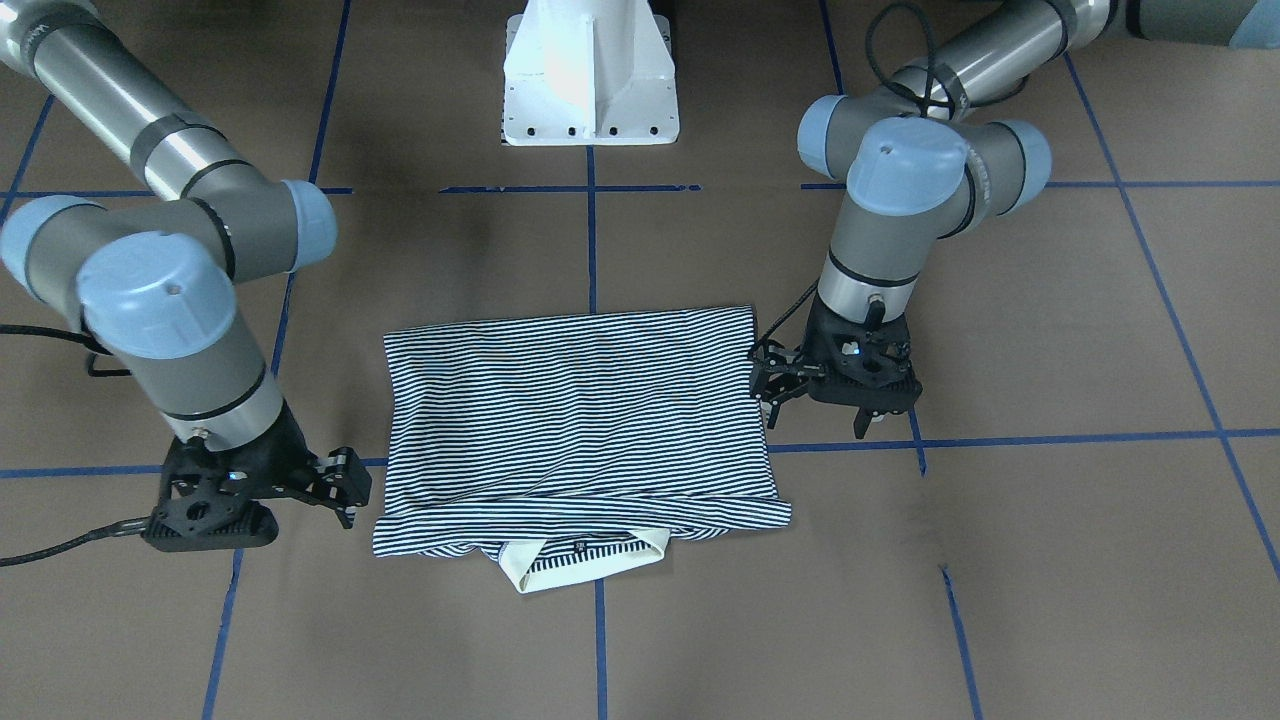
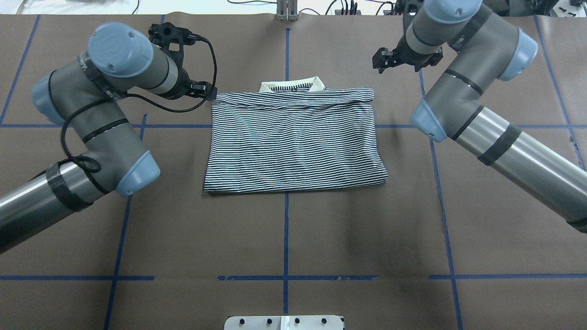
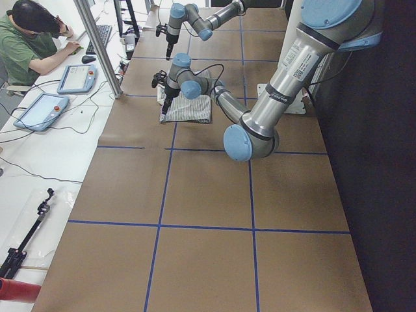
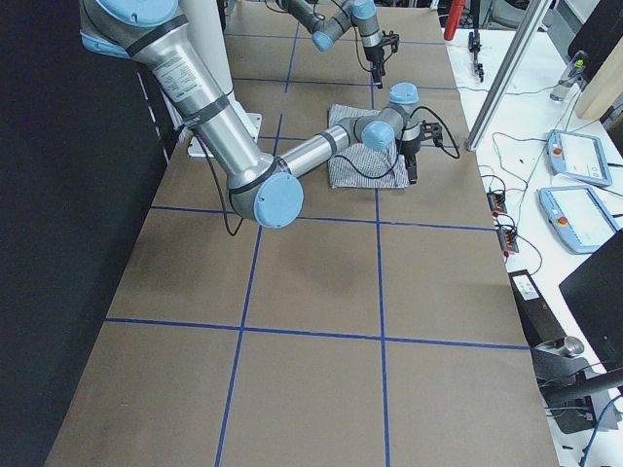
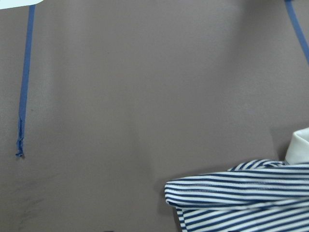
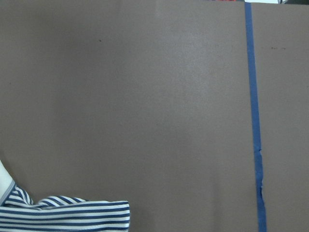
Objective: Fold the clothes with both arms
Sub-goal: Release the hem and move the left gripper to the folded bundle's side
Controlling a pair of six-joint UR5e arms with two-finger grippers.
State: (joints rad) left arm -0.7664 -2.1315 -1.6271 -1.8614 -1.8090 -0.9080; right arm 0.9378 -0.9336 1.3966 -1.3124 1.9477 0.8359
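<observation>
Closest up is the right arm (image 1: 160,300). Its claw, the right gripper (image 1: 345,487), is open and empty beside the striped shirt (image 1: 575,420). The left gripper (image 1: 768,388) is open and empty too, right by the other side. The shirt lies folded on the table (image 1: 1050,600), collar (image 1: 520,570) peeking out. I think the 2 claws should pinch all layers at matching corners and lift evenly.

We find open table (image 2: 284,229) on the near side of the shirt (image 2: 293,142), up to the white pedestal (image 2: 284,322) at the near edge. Left and right of the shirt, the left arm (image 2: 105,133) and right arm (image 2: 458,101) overhang the table. The left gripper (image 2: 204,89) sits just beside its far left corner.
</observation>
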